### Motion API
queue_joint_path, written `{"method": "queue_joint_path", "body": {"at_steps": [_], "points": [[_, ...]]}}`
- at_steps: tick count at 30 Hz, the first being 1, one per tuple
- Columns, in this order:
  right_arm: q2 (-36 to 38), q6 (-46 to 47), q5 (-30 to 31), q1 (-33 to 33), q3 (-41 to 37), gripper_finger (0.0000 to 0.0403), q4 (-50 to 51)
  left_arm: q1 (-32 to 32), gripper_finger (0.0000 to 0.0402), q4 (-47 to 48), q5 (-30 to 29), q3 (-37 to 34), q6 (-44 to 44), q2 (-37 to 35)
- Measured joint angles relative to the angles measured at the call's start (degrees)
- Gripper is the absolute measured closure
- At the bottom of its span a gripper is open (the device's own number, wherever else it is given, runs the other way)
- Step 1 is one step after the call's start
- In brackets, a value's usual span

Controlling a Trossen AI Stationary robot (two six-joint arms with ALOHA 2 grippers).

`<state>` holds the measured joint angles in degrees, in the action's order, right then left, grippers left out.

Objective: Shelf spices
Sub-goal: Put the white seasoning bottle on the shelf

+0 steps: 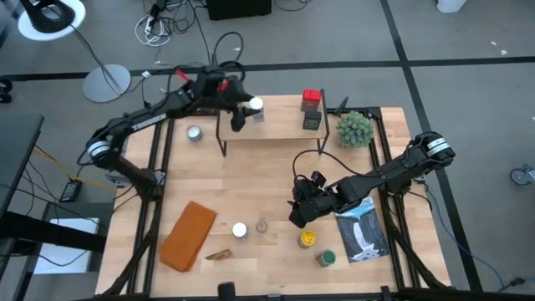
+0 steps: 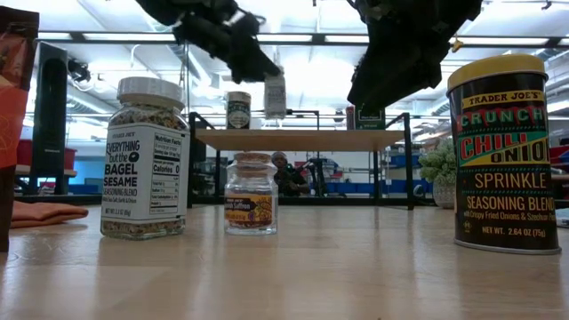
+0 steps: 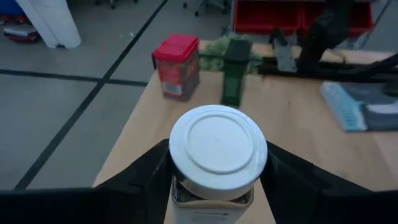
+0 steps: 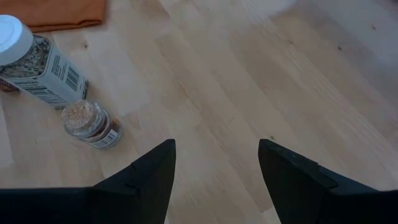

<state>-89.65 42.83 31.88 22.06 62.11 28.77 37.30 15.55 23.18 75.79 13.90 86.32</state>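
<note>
My left gripper [image 1: 249, 109] is over the left part of the shelf [image 1: 272, 127], shut on a white-lidded spice jar [image 3: 217, 155]. A red tin [image 1: 312, 98] and a dark green tin [image 1: 312, 119] stand on the shelf's right part, and the low view shows a dark jar [image 2: 237, 109] on its top. My right gripper [image 4: 216, 162] hangs open above bare table near the middle. On the table stand a white-lidded seasoning jar [image 1: 240, 229], a small glass jar [image 1: 262, 226], a yellow-topped tin [image 1: 308, 239] and a green-topped jar [image 1: 326, 257]. My left gripper pinches the white-lidded jar between its two fingers [image 3: 149, 177], one on each side of the body just under the lid [image 3: 186, 190]. The jar stays upright. In the low view its base [image 2: 275, 114] hangs a little above the shelf's wooden top.
A spiky green plant ball [image 1: 354, 128] sits right of the shelf, a flat silver tin [image 1: 195, 133] left of it. An orange cloth [image 1: 188, 234] lies near the left front, a booklet [image 1: 364, 230] at the right front. Black frame rails run along the table's sides.
</note>
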Motion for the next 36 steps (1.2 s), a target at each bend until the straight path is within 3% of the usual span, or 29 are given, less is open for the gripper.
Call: {"method": "queue_joint_path", "body": {"at_steps": [9, 13, 19, 36], "points": [[0.0, -1.1, 0.0, -0.2, 0.0, 0.0173, 0.0, 3.2, 0.0188, 4.6, 4.3, 12.1, 0.9, 10.0], [0.0, -1.8, 0.0, -0.2, 0.0, 0.0173, 0.0, 3.7, 0.0188, 5.5, 4.0, 12.4, 0.8, 10.9], [0.0, -2.1, 0.0, -0.2, 0.0, 0.0173, 0.0, 3.7, 0.0188, 8.5, -1.5, 12.5, 0.9, 11.0], [0.0, -2.6, 0.0, -0.2, 0.0, 0.0173, 0.0, 3.5, 0.0188, 8.5, -1.7, 12.5, 0.5, 11.0]]}}
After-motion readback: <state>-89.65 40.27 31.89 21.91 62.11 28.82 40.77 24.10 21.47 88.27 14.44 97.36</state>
